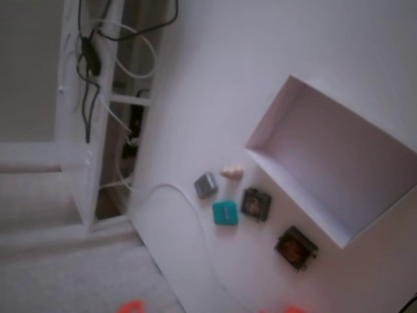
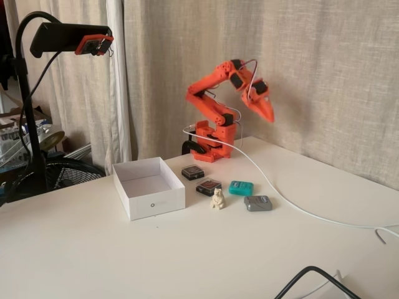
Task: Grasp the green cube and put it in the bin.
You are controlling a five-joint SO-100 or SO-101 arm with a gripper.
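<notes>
1. Both fixed views show the big white table [image 2: 124, 249]. It is the biggest thing here, and all the little things sit on it.
2. My orange arm [image 2: 215, 118] stands at the far side of the table in a fixed view. It is bent and held high in the air.
3. The bin [image 2: 149, 196] is a white box with thin walls. From the table's middle it lies at about 10 o'clock in that view. I see nothing inside it. In a fixed view the bin [image 1: 306, 195] fills the right side.
4. A white cable [image 2: 280, 193] runs from my base across the table toward 4 o'clock.
5. My gripper [image 2: 267, 114] hangs up high, well apart from every block. Its tip points down and to the right. My fingers look pressed together with nothing in them.
6. Two dark square blocks [image 2: 193, 172] [image 2: 208, 187] sit just beside the bin, at its 3 o'clock.
7. The green cube [image 2: 240, 187] rests flat on the table, just to the right of the nearer dark block. In a fixed view the green cube [image 1: 225, 212] lies left of a dark block.
8. The grey cube [image 2: 257, 203] sits at about 4 o'clock from the green cube, close by.
9. A small cream animal figure [image 2: 217, 199] stands upright at about 7 o'clock from the green cube.
</notes>
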